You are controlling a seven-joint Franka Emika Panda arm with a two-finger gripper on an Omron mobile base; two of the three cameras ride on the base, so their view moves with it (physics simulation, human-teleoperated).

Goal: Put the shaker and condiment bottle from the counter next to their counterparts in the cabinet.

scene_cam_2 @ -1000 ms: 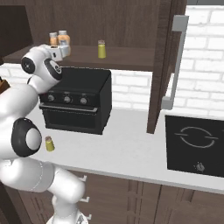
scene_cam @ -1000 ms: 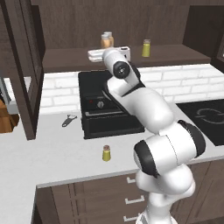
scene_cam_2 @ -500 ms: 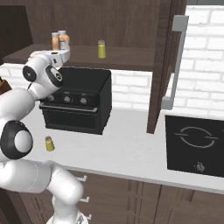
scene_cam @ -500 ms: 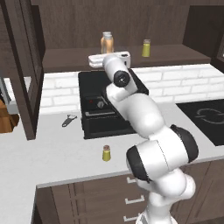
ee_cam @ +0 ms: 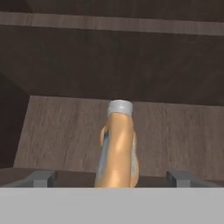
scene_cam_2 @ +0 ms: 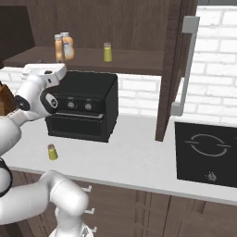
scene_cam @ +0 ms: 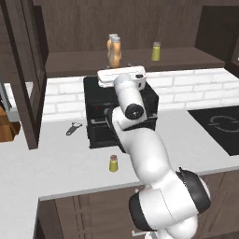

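Released since a second ago: the tool (ee_cam: 112, 177) has spread its fingers and let go of the condiment bottle (ee_cam: 117, 148).
Now it stands upright on the cabinet (scene_cam: 177, 57) shelf, touching its twin bottle (scene_cam_2: 58, 47); one shaker (scene_cam: 156, 51) sits further right there, the other shaker (scene_cam: 113, 163) waits on the surface (scene_cam: 56, 168) before a black oven (scene_cam_2: 88, 110).

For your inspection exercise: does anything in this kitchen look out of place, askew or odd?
One thing stands out: a small yellow shaker stands alone on the counter before the black oven, while its twin sits on the cabinet shelf. The two orange bottles there stand upright, close together. The open gripper holds nothing.
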